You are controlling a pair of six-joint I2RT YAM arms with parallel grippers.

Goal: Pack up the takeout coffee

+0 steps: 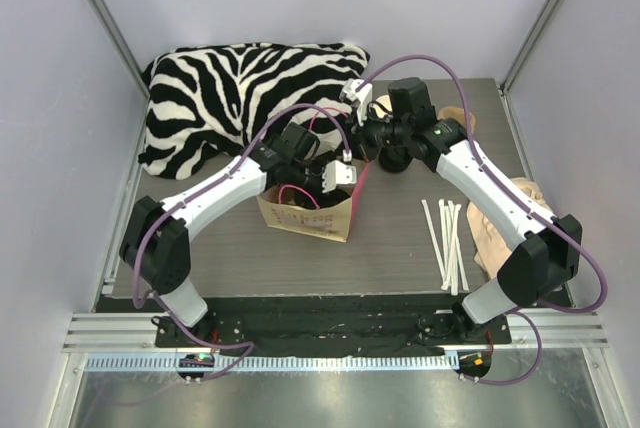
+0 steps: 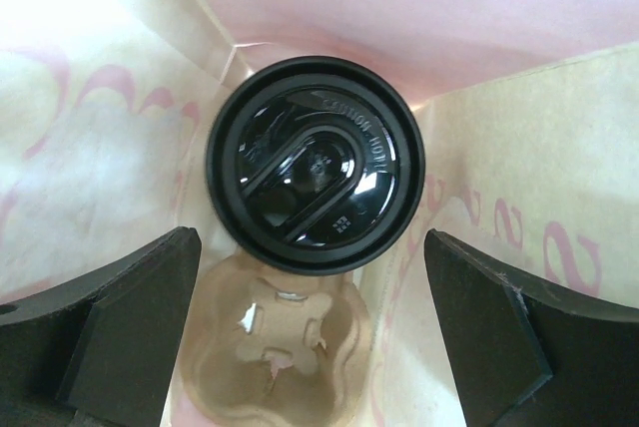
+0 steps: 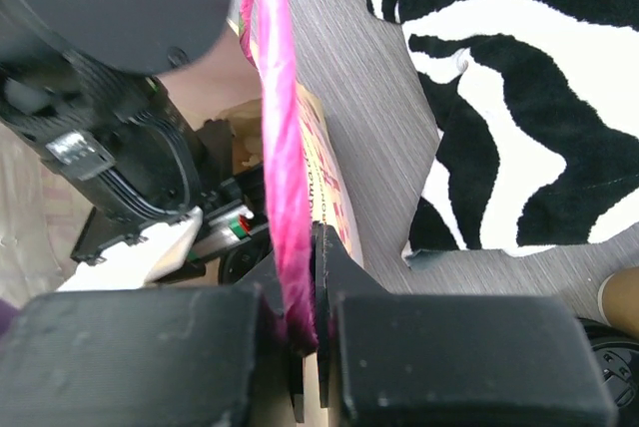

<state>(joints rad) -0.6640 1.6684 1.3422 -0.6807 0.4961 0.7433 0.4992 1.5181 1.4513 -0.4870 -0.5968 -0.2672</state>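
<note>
The takeout coffee (image 2: 315, 163) stands inside the paper bag (image 1: 305, 213), seen from above as a round black lid. It sits in one cup of a moulded cardboard carrier (image 2: 280, 357) on the bag's floor. My left gripper (image 2: 312, 292) reaches down into the bag and is open, its black fingers (image 2: 130, 332) wide apart on either side and above the lid, touching nothing. My right gripper (image 3: 300, 267) is shut on the bag's pink handle (image 3: 280, 128), holding it up at the bag's far right side (image 1: 362, 143).
A zebra-striped cushion (image 1: 240, 98) lies at the back left, close behind the bag. Several white straws (image 1: 447, 238) lie on the table to the right, with crumpled beige paper (image 1: 510, 218) beyond them. A cream-coloured cup (image 1: 384, 104) stands behind the right wrist.
</note>
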